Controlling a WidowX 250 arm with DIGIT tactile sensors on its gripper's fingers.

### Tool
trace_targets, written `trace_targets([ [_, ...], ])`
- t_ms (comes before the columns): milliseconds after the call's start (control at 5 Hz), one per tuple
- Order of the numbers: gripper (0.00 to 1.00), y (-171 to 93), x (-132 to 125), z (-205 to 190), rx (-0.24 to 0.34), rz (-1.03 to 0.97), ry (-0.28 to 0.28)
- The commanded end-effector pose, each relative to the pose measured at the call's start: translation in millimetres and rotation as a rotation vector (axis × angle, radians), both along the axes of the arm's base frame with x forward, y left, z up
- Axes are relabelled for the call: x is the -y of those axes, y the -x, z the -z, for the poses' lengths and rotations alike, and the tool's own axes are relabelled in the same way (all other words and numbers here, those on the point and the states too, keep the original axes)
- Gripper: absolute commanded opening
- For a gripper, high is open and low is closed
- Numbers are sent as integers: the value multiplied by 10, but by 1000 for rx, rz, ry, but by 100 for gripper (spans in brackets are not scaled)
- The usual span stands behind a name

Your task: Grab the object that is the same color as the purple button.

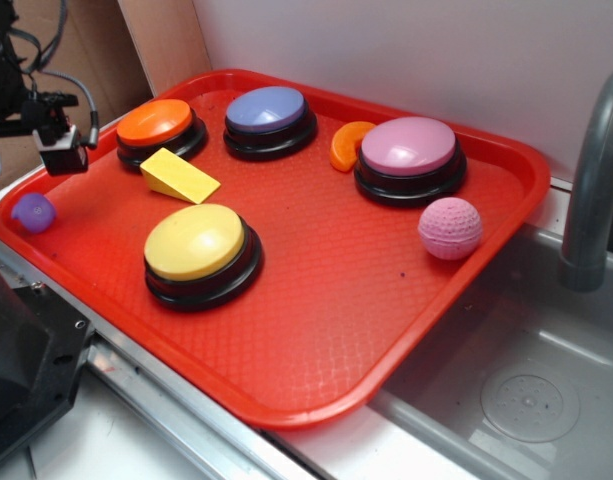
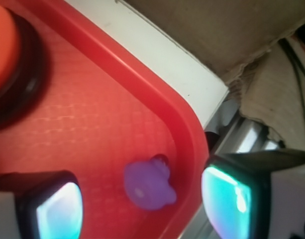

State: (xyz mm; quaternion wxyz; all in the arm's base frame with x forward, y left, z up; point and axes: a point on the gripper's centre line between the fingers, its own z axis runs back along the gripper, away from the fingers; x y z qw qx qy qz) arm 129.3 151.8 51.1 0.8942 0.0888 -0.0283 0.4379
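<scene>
Nearest the wrist camera, the gripper's (image 2: pixel 142 206) two glowing fingertip pads (image 2: pixel 60 209) stand wide apart, with nothing between them but the purple toy (image 2: pixel 148 185) lying on the tray floor below. That toy is the object to take: it matches the blue-violet purple button (image 1: pixel 267 110) at the tray's far edge, not the pink-mauve button (image 1: pixel 409 147) or the pink ball (image 1: pixel 450 228). It lies in the left corner of the red tray (image 1: pixel 326 330), right against the raised rim, well apart from the orange button (image 1: pixel 156 122) and yellow wedge (image 1: pixel 178 176). It looks like small, light, hard plastic, rounded and lumpy, with a pale spot, so it is likely stiff but slippery and prone to rolling or squirting out of a pinch. The best hold is probably across its widest middle, fingers low around the body, though the rim crowds one side and may block a finger.
</scene>
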Motion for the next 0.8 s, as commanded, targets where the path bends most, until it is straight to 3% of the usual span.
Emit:
trace_targets([
  [0, 100, 124, -114, 146, -47, -24, -13],
  [400, 100, 124, -44, 258, -76, -6, -39],
  [600, 37, 120, -39, 273, -80, -18, -51],
])
